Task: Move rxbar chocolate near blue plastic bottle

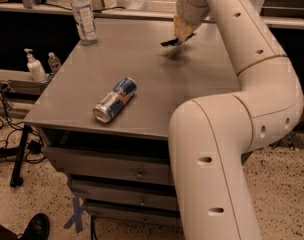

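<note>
The rxbar chocolate (172, 41) is a small flat black bar held in my gripper (180, 35), lifted a little above the far right part of the grey table (157, 84); its shadow lies just below it. The gripper is shut on the bar and hangs from my white arm that comes in from the right. The blue plastic bottle (84, 18), tall and clear with a white-and-blue label, stands upright at the table's far left corner, well to the left of the bar.
A blue-and-silver drink can (115, 99) lies on its side near the table's front left. A white pump bottle (34, 67) and a tiny clear bottle (54, 62) stand on a lower shelf at left. Drawers (112, 171) sit below the table. A shoe (34, 227) is at bottom left.
</note>
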Controlling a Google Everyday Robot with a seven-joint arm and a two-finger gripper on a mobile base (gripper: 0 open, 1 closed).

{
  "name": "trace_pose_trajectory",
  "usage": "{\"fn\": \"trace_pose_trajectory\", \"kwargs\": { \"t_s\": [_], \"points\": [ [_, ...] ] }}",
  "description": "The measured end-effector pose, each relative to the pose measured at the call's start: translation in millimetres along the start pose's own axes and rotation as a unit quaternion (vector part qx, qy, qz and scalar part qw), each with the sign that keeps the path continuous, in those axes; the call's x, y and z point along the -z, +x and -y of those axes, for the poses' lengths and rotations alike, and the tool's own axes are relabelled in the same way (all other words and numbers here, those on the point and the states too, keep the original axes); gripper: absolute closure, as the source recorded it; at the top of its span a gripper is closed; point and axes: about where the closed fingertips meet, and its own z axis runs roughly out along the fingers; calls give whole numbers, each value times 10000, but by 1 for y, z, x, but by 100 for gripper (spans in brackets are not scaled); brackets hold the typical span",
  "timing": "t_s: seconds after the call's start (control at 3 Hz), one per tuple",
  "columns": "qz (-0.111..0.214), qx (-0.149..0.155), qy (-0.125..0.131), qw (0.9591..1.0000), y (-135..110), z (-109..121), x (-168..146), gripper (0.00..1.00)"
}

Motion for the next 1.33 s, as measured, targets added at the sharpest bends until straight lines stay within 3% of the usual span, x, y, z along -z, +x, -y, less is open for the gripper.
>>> {"fn": "trace_pose_trajectory", "kwargs": {
  "t_s": [0.33, 0.67, 1.33],
  "points": [
    [457, -254, 564, 9970, -24, 27, 22, 100],
    [970, -382, 981, 9897, -59, 61, 29, 100],
    [1368, -366, 1166, 9830, -108, 110, -3, 100]
  ]
}}
